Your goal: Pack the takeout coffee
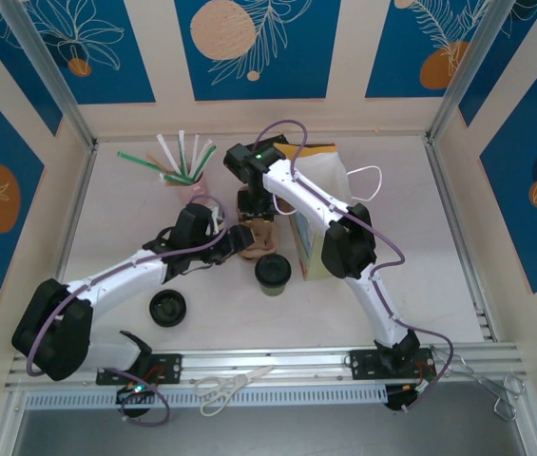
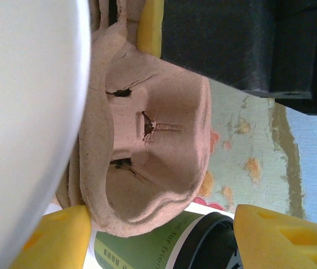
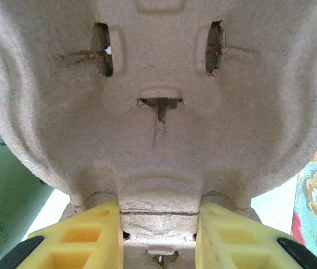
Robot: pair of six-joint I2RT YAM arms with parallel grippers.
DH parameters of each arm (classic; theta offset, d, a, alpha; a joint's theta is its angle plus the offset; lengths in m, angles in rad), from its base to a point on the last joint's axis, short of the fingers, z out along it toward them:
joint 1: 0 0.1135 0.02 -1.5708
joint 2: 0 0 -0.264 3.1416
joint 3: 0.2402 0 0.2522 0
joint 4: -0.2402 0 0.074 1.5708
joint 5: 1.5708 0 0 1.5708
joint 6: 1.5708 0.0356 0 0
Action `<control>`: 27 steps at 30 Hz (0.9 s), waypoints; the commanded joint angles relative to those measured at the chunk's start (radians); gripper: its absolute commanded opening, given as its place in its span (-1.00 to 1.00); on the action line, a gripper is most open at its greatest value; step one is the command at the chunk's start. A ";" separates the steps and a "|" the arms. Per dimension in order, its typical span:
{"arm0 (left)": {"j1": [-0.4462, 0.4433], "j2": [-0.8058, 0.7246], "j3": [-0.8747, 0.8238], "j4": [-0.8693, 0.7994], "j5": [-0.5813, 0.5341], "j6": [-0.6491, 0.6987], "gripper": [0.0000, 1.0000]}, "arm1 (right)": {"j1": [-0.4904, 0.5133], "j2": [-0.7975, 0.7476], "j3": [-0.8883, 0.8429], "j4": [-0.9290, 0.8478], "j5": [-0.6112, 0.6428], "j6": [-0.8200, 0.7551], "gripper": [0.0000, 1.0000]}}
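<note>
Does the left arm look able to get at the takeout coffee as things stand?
Probably yes: the open left tool is right next to the takeout coffee, which stands free beside the cup carrier.

On the worktop there are one lidded coffee cup (image 1: 273,274), one loose black lid (image 1: 167,308), one cup carrier (image 1: 254,237), one paper bag (image 1: 330,176), one pair of scissors (image 1: 233,385) and one pink holder (image 1: 195,190) with several straws (image 1: 140,158), too bunched to count exactly.

Robot test booth: aluminium frame (image 1: 278,359), printed panel walls (image 1: 249,38).
</note>
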 commanded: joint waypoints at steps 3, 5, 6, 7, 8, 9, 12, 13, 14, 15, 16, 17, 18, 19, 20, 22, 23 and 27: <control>-0.009 0.014 0.008 0.030 -0.007 0.014 0.38 | -0.007 -0.029 0.036 -0.011 -0.037 0.002 -0.37; -0.009 0.023 0.004 0.045 -0.005 0.009 0.38 | -0.007 -0.030 0.038 -0.012 -0.039 0.004 -0.37; -0.008 0.028 0.002 0.049 -0.003 0.008 0.39 | -0.007 -0.031 0.039 -0.012 -0.041 0.004 -0.37; -0.009 0.034 0.004 0.051 0.000 0.009 0.39 | -0.007 -0.031 0.039 -0.011 -0.041 0.004 -0.37; -0.009 0.039 0.005 0.051 0.000 0.008 0.40 | -0.007 -0.033 0.040 -0.013 -0.043 0.004 -0.37; -0.010 0.043 0.005 0.050 -0.001 0.009 0.40 | -0.007 -0.033 0.041 -0.011 -0.044 0.004 -0.37; -0.012 0.049 0.008 0.040 -0.013 0.018 0.46 | -0.006 -0.033 0.043 -0.011 -0.046 0.004 -0.37; -0.012 0.049 0.008 0.035 -0.016 0.019 0.49 | -0.006 -0.033 0.043 -0.012 -0.044 0.002 -0.37; -0.013 0.046 0.008 0.034 -0.014 0.020 0.51 | -0.007 -0.033 0.043 -0.013 -0.044 0.001 -0.37; -0.012 0.043 0.009 0.033 -0.012 0.020 0.51 | -0.008 -0.031 0.043 -0.013 -0.042 0.001 -0.37; -0.013 0.035 0.013 0.025 -0.012 0.020 0.52 | -0.009 -0.030 0.043 -0.015 -0.040 -0.001 -0.37; -0.012 0.026 0.018 0.016 -0.016 0.024 0.52 | -0.010 -0.031 0.042 -0.016 -0.038 -0.001 -0.37; -0.013 0.016 0.025 0.004 -0.020 0.030 0.54 | -0.012 -0.032 0.042 -0.017 -0.038 -0.002 -0.37; -0.013 0.003 0.036 -0.013 -0.026 0.037 0.57 | -0.012 -0.033 0.043 -0.018 -0.037 -0.004 -0.37; -0.012 -0.010 0.048 -0.035 -0.032 0.046 0.59 | -0.012 -0.034 0.043 -0.017 -0.034 -0.005 -0.37; -0.012 -0.038 0.072 -0.070 -0.043 0.063 0.64 | -0.013 -0.034 0.050 -0.019 -0.033 -0.009 -0.37; -0.013 -0.055 0.083 -0.089 -0.051 0.070 0.66 | -0.013 -0.034 0.055 -0.021 -0.029 -0.011 -0.37; -0.013 -0.117 0.128 -0.160 -0.078 0.092 0.80 | -0.014 -0.035 0.080 -0.029 -0.020 -0.017 -0.37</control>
